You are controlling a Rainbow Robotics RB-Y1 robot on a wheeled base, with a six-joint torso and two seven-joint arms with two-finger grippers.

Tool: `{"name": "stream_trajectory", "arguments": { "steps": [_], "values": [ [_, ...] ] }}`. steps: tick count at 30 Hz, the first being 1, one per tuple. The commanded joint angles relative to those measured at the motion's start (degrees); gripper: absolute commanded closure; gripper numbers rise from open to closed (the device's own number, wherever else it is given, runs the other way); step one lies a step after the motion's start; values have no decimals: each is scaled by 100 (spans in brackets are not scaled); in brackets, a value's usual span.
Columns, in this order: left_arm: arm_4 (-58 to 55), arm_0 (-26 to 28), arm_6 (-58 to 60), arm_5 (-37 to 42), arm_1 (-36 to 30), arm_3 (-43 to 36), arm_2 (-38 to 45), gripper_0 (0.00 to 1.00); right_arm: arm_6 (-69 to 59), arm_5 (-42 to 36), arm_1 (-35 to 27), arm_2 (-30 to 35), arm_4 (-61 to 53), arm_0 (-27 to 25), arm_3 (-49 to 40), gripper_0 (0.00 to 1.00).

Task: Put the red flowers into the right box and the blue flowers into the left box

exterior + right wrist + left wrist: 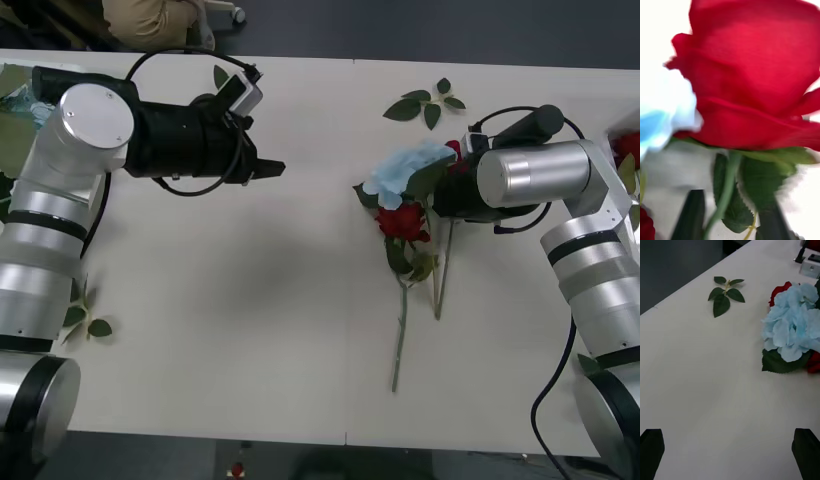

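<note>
A pale blue flower lies right of the table's centre on top of red flowers, their stems running toward me. My right gripper is low at this pile and closing. Its black fingers stand on either side of the green stem below a big red bloom, not touching it. My left gripper hovers open over bare table left of the pile, facing the blue flower. The right box is a sliver at the right edge, the left box at the far left.
A loose leaf sprig lies beyond the pile near the far edge. Another sprig lies by my left arm's base. Bare table spreads between the two arms and in front of the stems.
</note>
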State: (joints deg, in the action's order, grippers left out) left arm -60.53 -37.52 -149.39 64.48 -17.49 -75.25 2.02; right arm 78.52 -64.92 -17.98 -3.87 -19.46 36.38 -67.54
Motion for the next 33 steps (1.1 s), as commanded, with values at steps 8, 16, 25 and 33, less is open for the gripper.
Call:
{"name": "stream_trajectory", "arguments": {
  "steps": [8,16,25,33],
  "values": [
    [-1181,895,-561,-164,395,-341,62,0,-30,235,13,97,57,159,127,100],
    [-2244,1712,-561,100,351,-1167,-52,0,75,191,-127,220,-49,194,118,100],
    [-2956,2372,-561,-67,-247,-2644,-386,0,260,-275,-321,959,-567,291,-207,100],
    [-4107,2583,-561,-225,-976,-2828,-685,0,541,-1040,-725,1600,-1341,282,-638,100]
  ]
}}
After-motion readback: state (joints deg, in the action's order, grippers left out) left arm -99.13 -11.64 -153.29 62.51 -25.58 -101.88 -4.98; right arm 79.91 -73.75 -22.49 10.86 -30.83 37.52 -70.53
